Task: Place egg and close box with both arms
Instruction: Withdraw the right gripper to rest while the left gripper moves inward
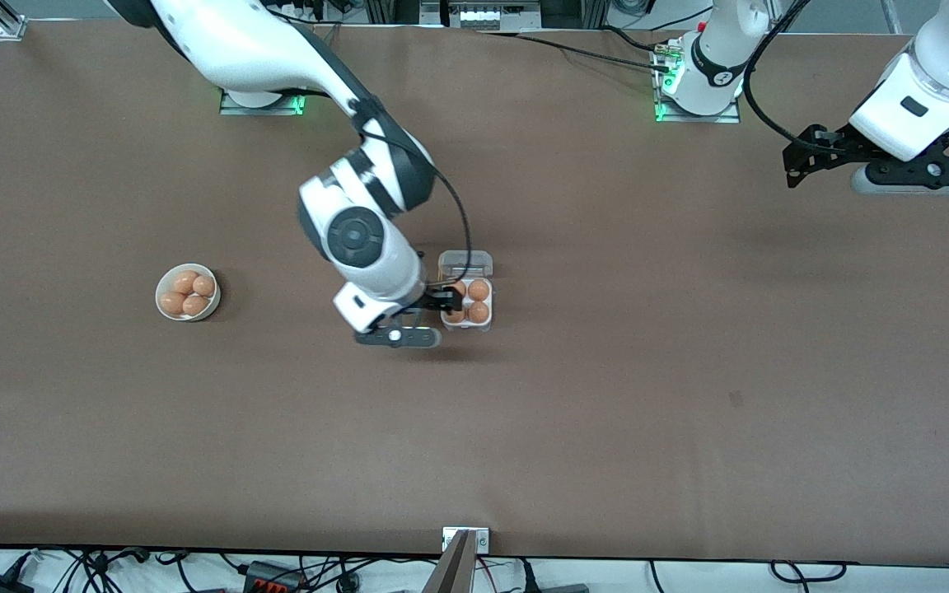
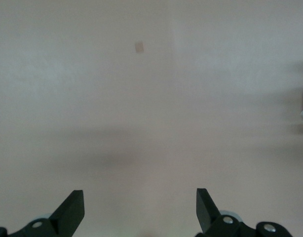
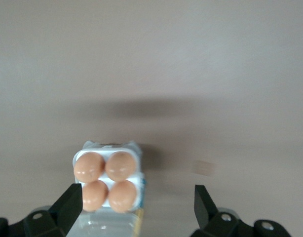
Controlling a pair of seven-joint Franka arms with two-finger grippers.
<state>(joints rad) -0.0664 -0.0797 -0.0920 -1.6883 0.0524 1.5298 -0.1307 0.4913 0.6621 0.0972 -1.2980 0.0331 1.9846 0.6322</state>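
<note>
The clear egg box [image 1: 487, 324] sits mid-table with its lid [image 1: 465, 263] open flat, farther from the front camera than the tray. Every cell holds a brown egg [image 1: 479, 289]. I cannot tell which egg was placed. In the right wrist view the box [image 3: 136, 183] and its eggs [image 3: 121, 166] lie beside one finger [image 3: 70, 200]. My right gripper [image 1: 447, 301] [image 3: 136, 197] is open and empty, raised beside the box toward the right arm's end. My left gripper [image 1: 789, 165] [image 2: 140, 202] is open and empty, waiting high over bare table at the left arm's end.
A round white bowl [image 1: 163, 284] with several brown eggs [image 1: 186, 282] stands toward the right arm's end of the table. Black cables run along the table edge by the arm bases. A small metal bracket [image 1: 466, 539] sits at the table's front edge.
</note>
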